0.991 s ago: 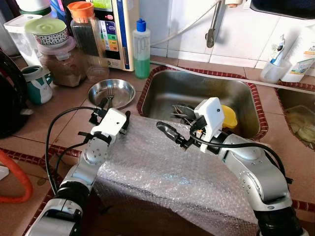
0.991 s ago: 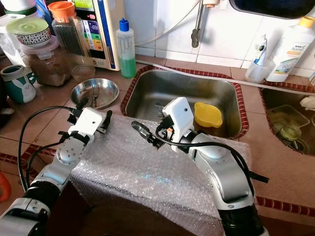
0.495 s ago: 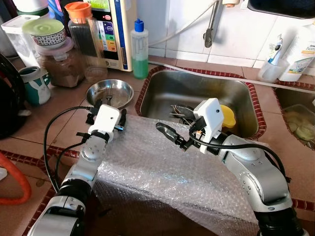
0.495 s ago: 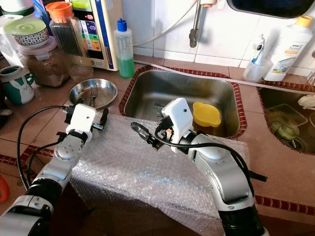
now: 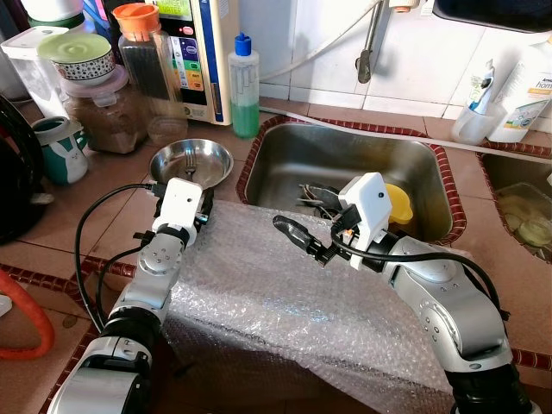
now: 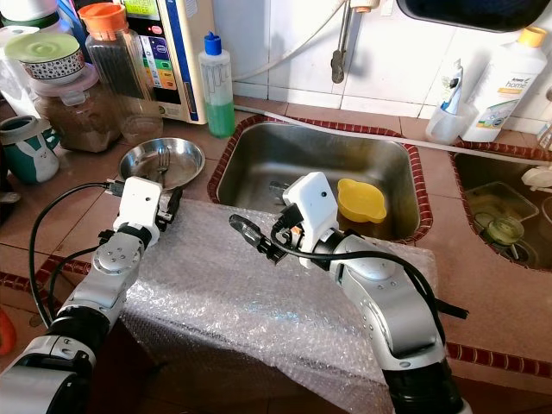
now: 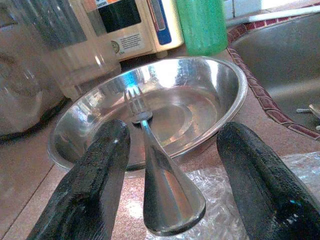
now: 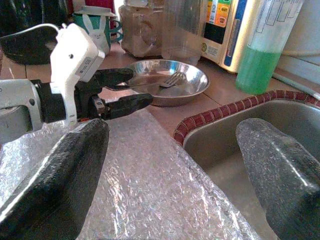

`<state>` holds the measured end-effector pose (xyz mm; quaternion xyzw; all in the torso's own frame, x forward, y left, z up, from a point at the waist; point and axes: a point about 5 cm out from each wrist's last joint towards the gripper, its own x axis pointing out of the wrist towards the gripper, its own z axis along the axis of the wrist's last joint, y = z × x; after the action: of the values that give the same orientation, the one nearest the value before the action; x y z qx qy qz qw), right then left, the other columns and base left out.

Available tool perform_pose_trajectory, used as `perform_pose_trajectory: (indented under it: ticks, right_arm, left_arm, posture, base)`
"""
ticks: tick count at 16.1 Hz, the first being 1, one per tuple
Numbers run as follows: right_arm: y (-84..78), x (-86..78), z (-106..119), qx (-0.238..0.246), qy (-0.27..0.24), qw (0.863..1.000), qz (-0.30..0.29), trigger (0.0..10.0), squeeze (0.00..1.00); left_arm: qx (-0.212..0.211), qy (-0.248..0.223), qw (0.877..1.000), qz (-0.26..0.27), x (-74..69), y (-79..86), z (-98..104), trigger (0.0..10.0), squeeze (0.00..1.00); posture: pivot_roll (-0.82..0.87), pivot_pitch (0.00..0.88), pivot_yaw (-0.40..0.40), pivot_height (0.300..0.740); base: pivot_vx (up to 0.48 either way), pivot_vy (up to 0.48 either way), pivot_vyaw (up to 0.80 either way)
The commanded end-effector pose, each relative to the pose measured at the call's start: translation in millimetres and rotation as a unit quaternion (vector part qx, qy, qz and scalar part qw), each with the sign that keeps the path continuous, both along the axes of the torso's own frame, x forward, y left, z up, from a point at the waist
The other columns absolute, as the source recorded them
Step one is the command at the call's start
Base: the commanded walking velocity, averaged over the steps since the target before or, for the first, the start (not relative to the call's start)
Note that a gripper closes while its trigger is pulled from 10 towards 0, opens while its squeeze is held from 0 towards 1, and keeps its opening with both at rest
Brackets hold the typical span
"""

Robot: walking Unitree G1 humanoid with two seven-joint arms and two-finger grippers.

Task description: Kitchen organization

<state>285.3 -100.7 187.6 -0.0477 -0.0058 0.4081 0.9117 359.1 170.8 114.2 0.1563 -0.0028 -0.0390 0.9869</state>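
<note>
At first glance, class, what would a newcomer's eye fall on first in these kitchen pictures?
Probably the two silver arms reaching over a sheet of bubble wrap draped at the counter's front edge. The left hand is open around the handle of a fork resting in a steel bowl. Behind sits the sink, holding a yellow dish.
</note>
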Motion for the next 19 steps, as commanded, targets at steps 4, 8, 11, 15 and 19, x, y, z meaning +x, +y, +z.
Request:
perform_pose_trajectory:
  ticks: [4,8,11,15,19]
  right_arm:
    - [0.6,-1.0,3,-0.009,-0.009,1.000,-0.001,10.0,0.00]
    - [2.5,-0.5,5,-0.008,-0.011,1.000,0.005,10.0,0.00]
    - [0.9,-0.9,4,-0.010,-0.010,1.000,0.004,10.0,0.00]
    - [-0.7,0.1,5,-0.011,-0.012,1.000,0.001,10.0,0.00]
    - [-1.7,1.1,5,-0.013,-0.012,1.000,0.000,10.0,0.00]
  left_arm:
    - [-0.028,0.034,0.999,0.017,-0.3,7.2,-7,0.0,0.00]
    - [-0.034,0.031,0.999,0.015,-0.1,6.4,-5,0.0,0.00]
    - [-0.039,0.021,0.999,0.010,0.3,2.8,0,0.0,0.00]
    - [-0.042,0.014,0.999,0.003,-0.1,-1.4,3,0.0,0.00]
    - [-0.026,-0.018,0.999,-0.002,-2.0,-5.0,11,0.0,0.00]
  posture:
    - [-0.09,0.063,0.001,0.740]
    - [-0.09,0.061,0.001,0.740]
    - [-0.09,0.064,0.000,0.740]
    - [-0.10,0.066,0.001,0.740]
    - [-0.10,0.061,-0.001,0.740]
  base:
    - [0.000,0.000,0.00]
    - [0.000,0.000,0.00]
    - [0.000,0.000,0.00]
    - [0.000,0.000,0.00]
    - [0.000,0.000,0.00]
